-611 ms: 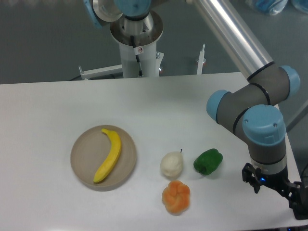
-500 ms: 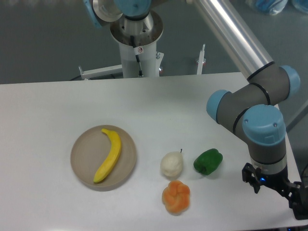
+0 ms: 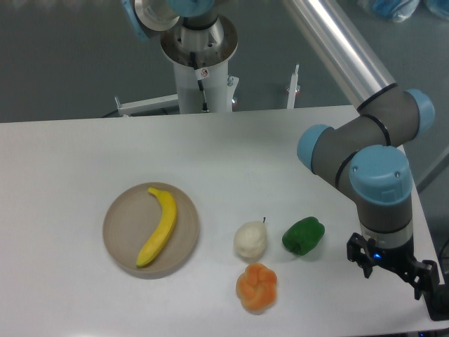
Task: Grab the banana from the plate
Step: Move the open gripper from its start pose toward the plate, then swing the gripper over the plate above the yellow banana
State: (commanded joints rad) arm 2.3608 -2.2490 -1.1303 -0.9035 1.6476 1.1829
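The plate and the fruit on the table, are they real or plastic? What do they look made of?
The plate looks like matte tan plastic or wood composite: even colour, no glaze shine. The banana is uniformly bright yellow and spotless, so probably a plastic replica. The green pepper, pale pear and orange fruit look similarly smooth and toy-like, though I can't be sure.

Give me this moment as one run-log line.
stage: approach not begun | banana: lying on plate, untouched | claw: far right of table, fingers open and empty | nearby: white pear, green pepper, orange fruit
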